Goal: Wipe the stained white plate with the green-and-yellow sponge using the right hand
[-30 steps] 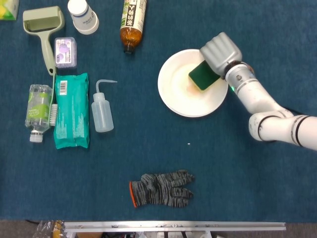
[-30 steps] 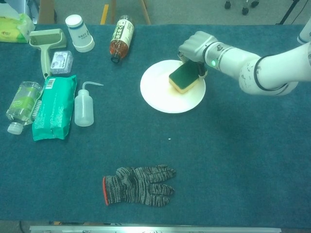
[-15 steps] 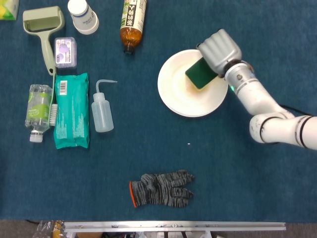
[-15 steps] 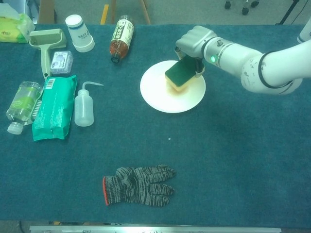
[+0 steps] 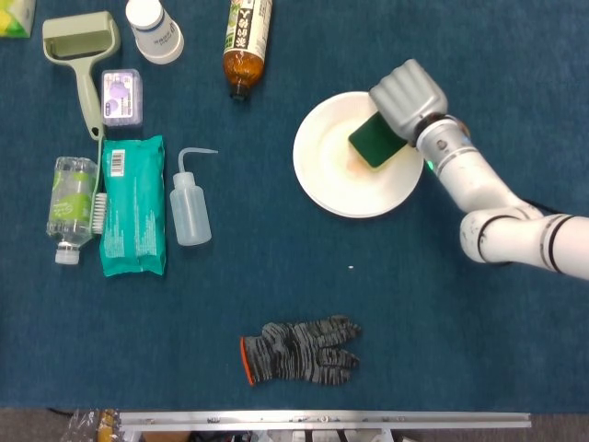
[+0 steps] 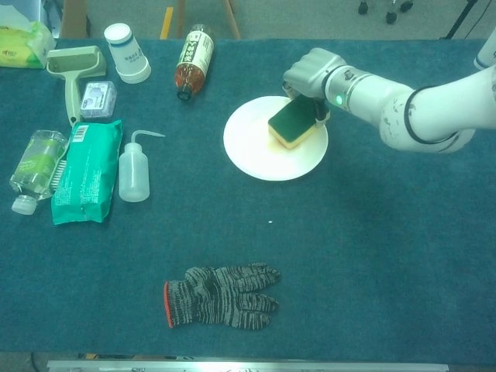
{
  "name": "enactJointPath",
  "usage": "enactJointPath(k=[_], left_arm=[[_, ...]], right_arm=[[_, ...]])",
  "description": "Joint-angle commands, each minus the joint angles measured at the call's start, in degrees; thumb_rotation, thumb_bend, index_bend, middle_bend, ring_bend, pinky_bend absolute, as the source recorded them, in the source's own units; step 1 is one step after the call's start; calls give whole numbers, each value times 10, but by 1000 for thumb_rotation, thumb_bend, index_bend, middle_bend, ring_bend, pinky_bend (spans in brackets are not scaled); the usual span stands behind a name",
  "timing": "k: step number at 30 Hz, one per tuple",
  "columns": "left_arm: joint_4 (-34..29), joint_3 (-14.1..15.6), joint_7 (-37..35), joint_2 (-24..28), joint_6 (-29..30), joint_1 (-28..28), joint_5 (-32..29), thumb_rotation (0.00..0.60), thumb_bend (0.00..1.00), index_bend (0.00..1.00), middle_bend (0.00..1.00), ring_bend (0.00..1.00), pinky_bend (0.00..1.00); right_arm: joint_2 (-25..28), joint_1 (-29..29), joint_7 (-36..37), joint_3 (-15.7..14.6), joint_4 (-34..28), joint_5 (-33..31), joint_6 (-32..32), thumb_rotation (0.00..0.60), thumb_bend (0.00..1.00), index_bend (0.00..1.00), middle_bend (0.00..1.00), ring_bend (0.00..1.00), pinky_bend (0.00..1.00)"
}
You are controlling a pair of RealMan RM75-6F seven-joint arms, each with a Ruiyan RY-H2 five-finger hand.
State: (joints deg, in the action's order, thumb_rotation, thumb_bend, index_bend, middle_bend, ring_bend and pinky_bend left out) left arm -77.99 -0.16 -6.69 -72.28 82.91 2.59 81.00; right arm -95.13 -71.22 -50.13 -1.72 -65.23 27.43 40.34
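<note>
i've got the green-and-yellow sponge [image 6: 291, 124] clamped in my right hand [image 6: 311, 74], yellow face down on the right part of the white plate [image 6: 252, 155]. a faint brownish stain [image 5: 353, 167] shows beside the sponge, so i judge the wiping unfinished.

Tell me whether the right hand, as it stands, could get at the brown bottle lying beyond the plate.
Probably not yet: the right hand holds the sponge on the white plate. The path to the brown bottle looks free of obstacles, but the hand is occupied.
</note>
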Motion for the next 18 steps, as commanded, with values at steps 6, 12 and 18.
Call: enactJointPath(k=[6, 12, 18], left_arm=[[-12, -3, 14, -2, -5, -6, 0, 600, 294, 357, 320, 161, 407], [-15, -6, 16, 0, -8, -10, -1, 600, 295, 357, 320, 161, 407], [-13, -3, 12, 1, -6, -7, 0, 600, 294, 357, 320, 161, 407]], right_arm=[[35, 6, -13, 0, -43, -19, 33, 600, 47, 393, 565, 389, 362], [40, 3, -5, 16, -64, -3, 38, 600, 47, 394, 565, 389, 362], [13, -5, 2, 23, -43, 4, 14, 600, 47, 393, 565, 389, 362]])
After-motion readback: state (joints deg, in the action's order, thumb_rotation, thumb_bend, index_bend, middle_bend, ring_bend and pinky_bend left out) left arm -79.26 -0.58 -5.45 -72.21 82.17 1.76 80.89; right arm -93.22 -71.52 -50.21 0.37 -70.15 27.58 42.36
